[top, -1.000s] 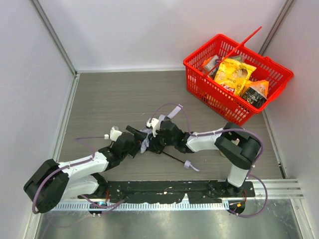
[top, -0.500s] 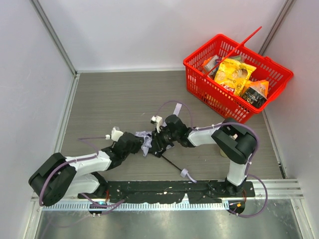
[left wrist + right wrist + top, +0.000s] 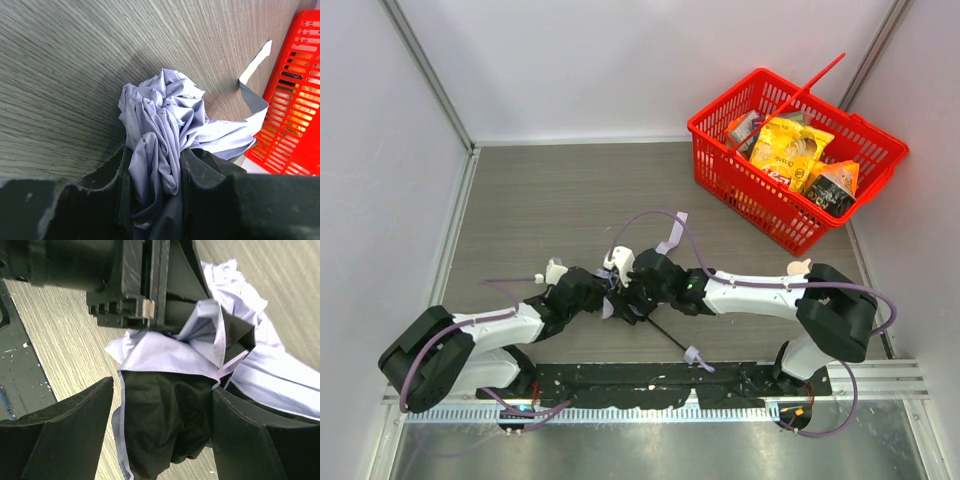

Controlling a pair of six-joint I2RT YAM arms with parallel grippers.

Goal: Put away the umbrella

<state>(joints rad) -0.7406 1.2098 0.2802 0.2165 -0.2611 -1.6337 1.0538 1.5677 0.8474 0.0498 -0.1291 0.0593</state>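
1. Left wrist view: your left gripper (image 3: 155,167) pinches the bunched umbrella (image 3: 162,125) fabric
2. Your right gripper (image 3: 162,395) stands spread around it
3. It lies on the table (image 3: 550,200) between your arms, loose; bundling likely remains

I am clamping my left gripper (image 3: 152,167), which stood wide open a second ago, onto the bunched fabric of the umbrella (image 3: 162,125). I am spreading my right gripper (image 3: 162,405) apart after its narrow pinch, so its fingers (image 3: 70,425) are now standing wide on either side of the cloth. I am also lifting that right gripper a little, still close beside the left one, while my right elbow is swinging out toward the right edge. The umbrella's handle (image 3: 695,355) is drifting toward the near edge, and the fabric is mostly disappearing between my two grippers.
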